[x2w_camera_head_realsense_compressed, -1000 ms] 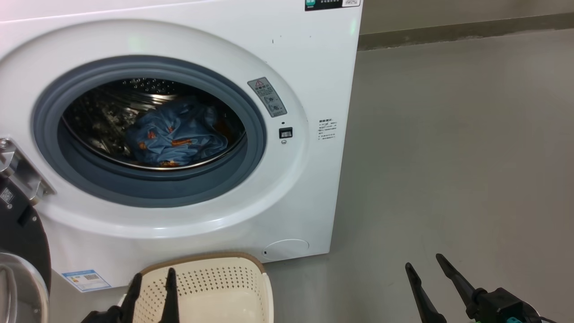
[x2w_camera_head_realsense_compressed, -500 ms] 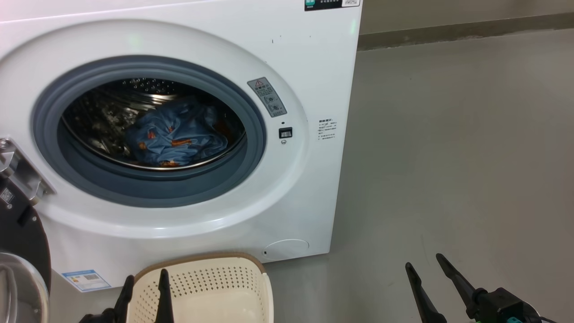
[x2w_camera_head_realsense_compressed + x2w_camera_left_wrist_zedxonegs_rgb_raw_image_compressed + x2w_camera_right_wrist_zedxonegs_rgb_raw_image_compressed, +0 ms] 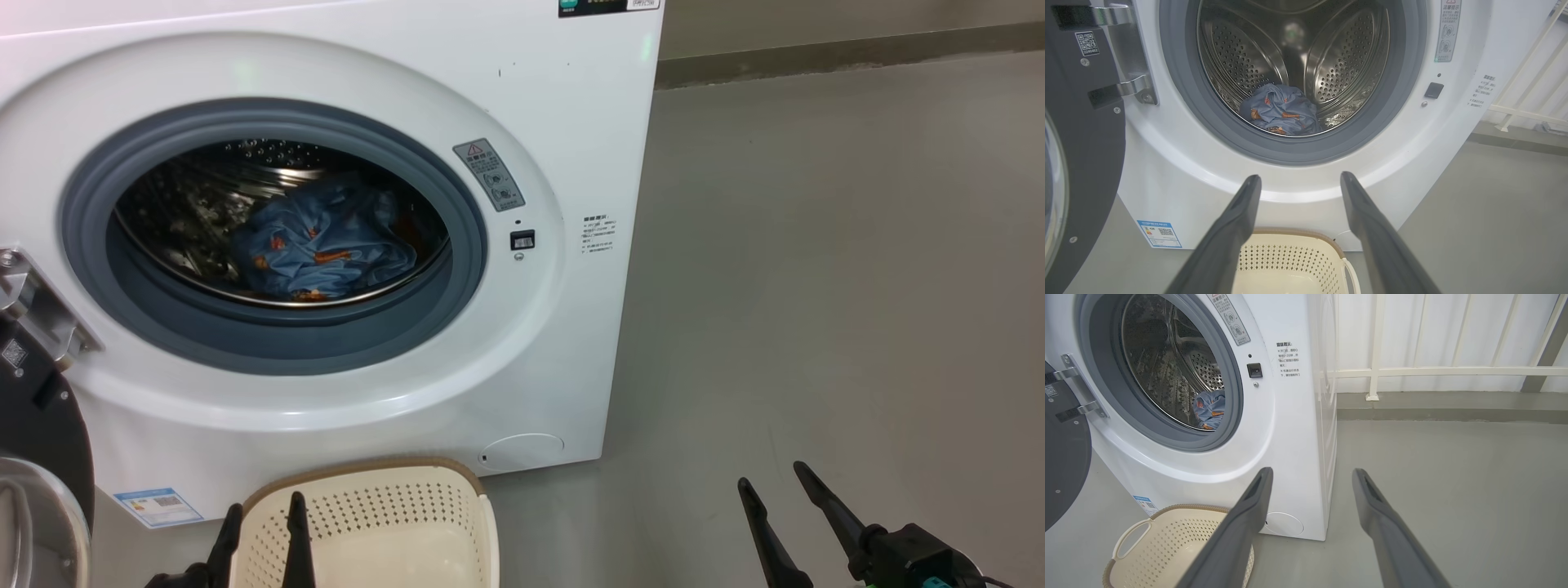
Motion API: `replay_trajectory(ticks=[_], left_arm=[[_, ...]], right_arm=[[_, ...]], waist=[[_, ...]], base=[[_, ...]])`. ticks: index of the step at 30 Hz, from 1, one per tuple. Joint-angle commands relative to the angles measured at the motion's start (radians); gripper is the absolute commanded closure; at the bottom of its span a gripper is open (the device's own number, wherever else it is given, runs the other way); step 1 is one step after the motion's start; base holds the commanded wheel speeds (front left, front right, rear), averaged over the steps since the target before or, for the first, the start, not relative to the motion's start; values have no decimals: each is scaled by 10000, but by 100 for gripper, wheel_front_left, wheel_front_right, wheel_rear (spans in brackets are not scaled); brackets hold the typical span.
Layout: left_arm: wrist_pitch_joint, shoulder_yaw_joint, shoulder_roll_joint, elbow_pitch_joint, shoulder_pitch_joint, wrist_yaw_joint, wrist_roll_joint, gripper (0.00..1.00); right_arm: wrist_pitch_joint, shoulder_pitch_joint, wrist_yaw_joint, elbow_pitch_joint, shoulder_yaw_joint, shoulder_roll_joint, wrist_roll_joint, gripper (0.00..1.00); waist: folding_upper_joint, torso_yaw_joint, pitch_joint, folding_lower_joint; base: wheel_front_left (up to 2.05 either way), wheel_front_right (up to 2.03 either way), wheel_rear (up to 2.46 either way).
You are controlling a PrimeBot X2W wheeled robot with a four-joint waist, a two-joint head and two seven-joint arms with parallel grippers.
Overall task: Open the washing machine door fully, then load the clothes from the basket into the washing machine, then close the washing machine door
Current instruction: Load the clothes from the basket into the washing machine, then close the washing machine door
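Note:
The white washing machine (image 3: 531, 106) stands with its door (image 3: 37, 416) swung wide open to the left on a metal hinge (image 3: 33, 314). Light blue clothes (image 3: 322, 245) with orange-brown bears lie inside the steel drum (image 3: 1298, 61); they also show as clothes (image 3: 1282, 110) in the left wrist view. The cream basket (image 3: 384, 523) sits on the floor before the machine, its inside bare where it shows. My left gripper (image 3: 263, 508) is open, over the basket's left rim. My right gripper (image 3: 772, 480) is open above bare floor at the right.
Grey floor (image 3: 816, 286) stretches to the right of the machine. A white railing (image 3: 1433, 371) runs behind it along a low kerb. The open door takes up the space at the machine's left. A blue sticker (image 3: 159, 506) marks the machine's lower left front.
My left gripper has drawn back a little to the left and down over the basket. The head view has shifted very slightly. The right gripper has not moved.

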Motion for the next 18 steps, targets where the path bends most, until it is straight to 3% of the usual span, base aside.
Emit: replay_trajectory(ticks=[1,9,18], left_arm=[[-65,331,112,-291,-222,81,50,0],[-65,355,112,-377,-218,185,62,0],[-65,325,112,-444,-197,266,140,0]], right_arm=[[-48,-71,16,-255,179,-72,-73,0],[-48,-88,16,-270,178,-68,-71,0],[-48,-130,16,-263,156,-59,-59,0]], waist=[[0,0,1,0],[0,-6,25,0],[0,-33,59,0]], base=[[0,0,0],[-46,46,0],[-156,156,0]])
